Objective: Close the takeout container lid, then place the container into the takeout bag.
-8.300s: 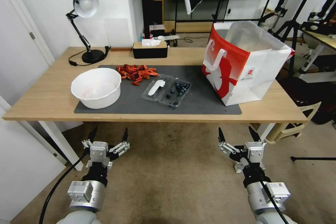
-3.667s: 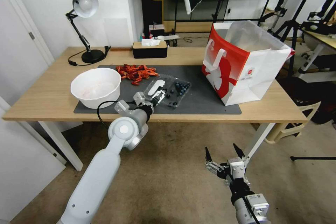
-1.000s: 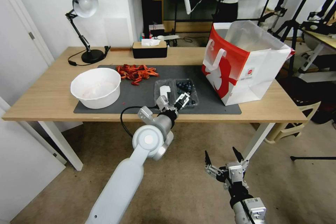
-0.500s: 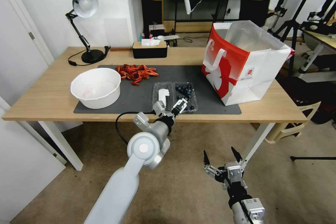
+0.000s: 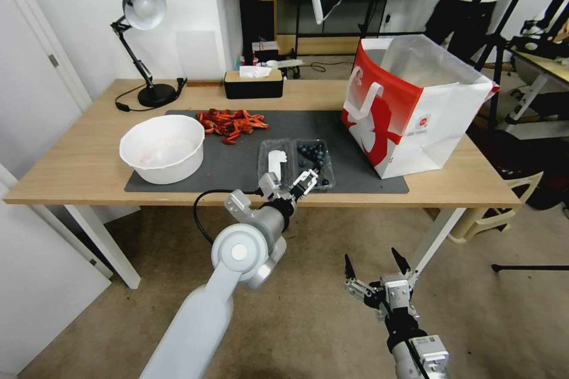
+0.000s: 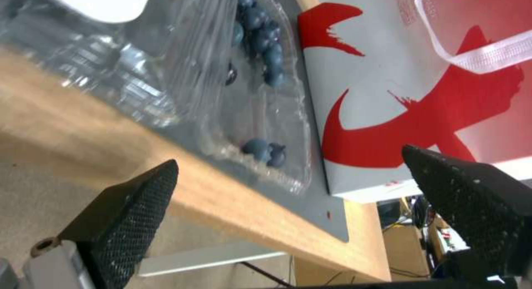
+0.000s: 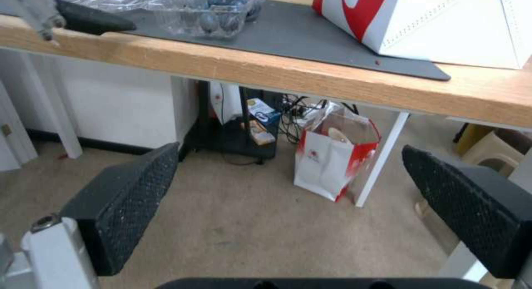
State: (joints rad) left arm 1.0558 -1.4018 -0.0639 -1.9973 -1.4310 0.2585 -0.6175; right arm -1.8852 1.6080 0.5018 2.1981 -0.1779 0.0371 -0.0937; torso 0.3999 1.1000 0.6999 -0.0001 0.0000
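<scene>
One takeout container (image 5: 296, 161) lies open on bench (image 5: 71, 166), one takeout bag (image 5: 415, 103) at 2 o'clock. Two grippers spread wide, empty: left gripper (image 5: 291, 180) at container's near edge, right gripper (image 5: 374, 266) low.

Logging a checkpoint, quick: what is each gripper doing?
Left gripper: open, empty, at the takeout container's near edge.
Right gripper: open, empty, below the table.

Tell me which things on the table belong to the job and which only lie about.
For the job:
- blueberry box, open
- its lid, lying flat
- paper bag
- left pincer, open at the box's near edge

Lying about:
- white bowl
- red scraps
- tissue box
- lamp
</scene>
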